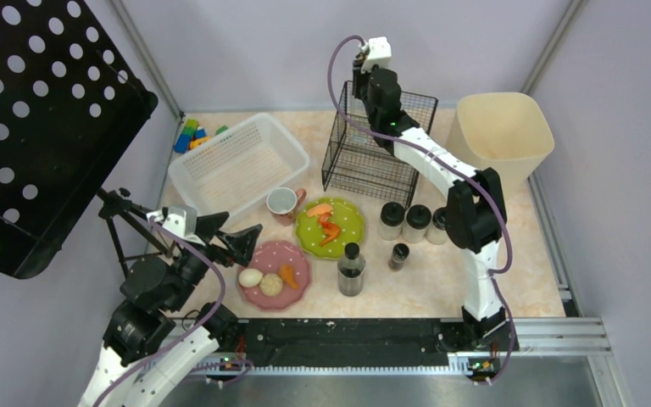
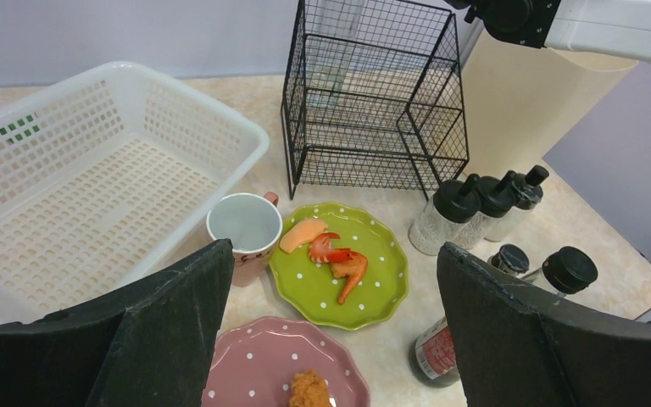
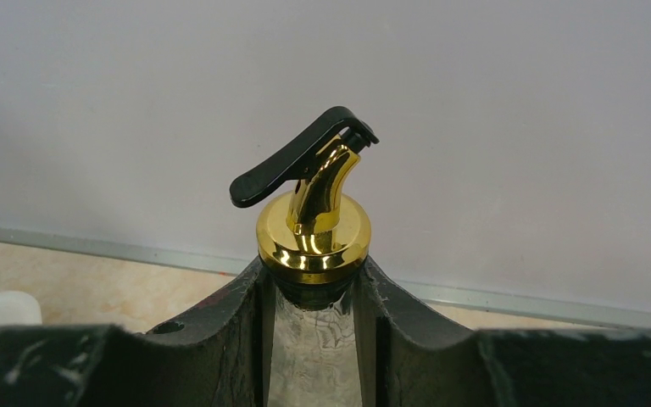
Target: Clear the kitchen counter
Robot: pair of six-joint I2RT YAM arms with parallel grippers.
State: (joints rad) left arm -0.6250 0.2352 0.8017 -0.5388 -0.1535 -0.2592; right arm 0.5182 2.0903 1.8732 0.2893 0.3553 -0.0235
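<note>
Left fingers point(image 2: 161, 339) spread wide, right fingers point(image 3: 220, 339) pinching gold-spouted glass bottle point(image 3: 312, 242), beige-pink marbled kitchen counter point(image 1: 436, 290) crowded

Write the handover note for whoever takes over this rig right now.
Left gripper: open, empty, near the pink plate.
Right gripper: fingers shut on a gold-spouted glass bottle, raised by the wire rack.
On the kitchen counter: mug, green plate, pink plate, black-capped jars, tall bottle, white basket, bin.
Done: only that bottle lifted.
Left: everything else; the basket looks empty.
</note>
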